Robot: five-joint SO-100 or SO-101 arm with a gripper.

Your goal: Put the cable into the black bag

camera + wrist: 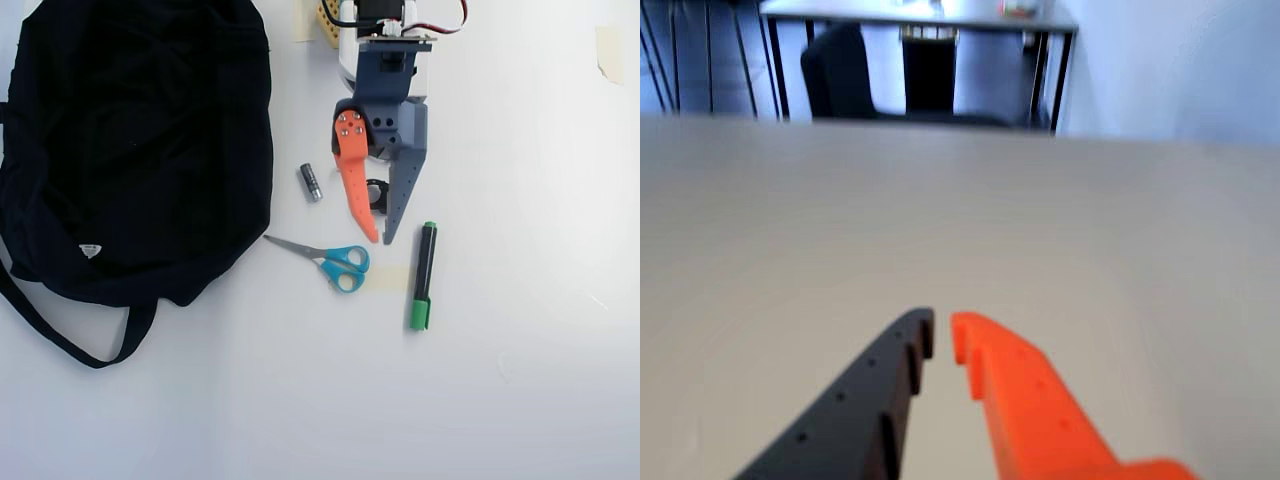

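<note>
The black bag [130, 140] lies flat on the white table at the left of the overhead view, its strap trailing toward the front. My gripper [380, 240] has one orange and one dark finger; it hangs over the table right of the bag, pointing to the front. A small black looped thing [377, 192], possibly the cable, shows partly between and under the fingers. In the wrist view my gripper [941, 325] has its tips almost together with nothing between them, above bare table. No cable shows there.
A battery [311, 182] lies between bag and gripper. Blue-handled scissors [337, 262] lie just in front of the fingertips. A green and black marker [423, 275] lies to their right. A dark chair [840, 70] and desk stand beyond the table's far edge.
</note>
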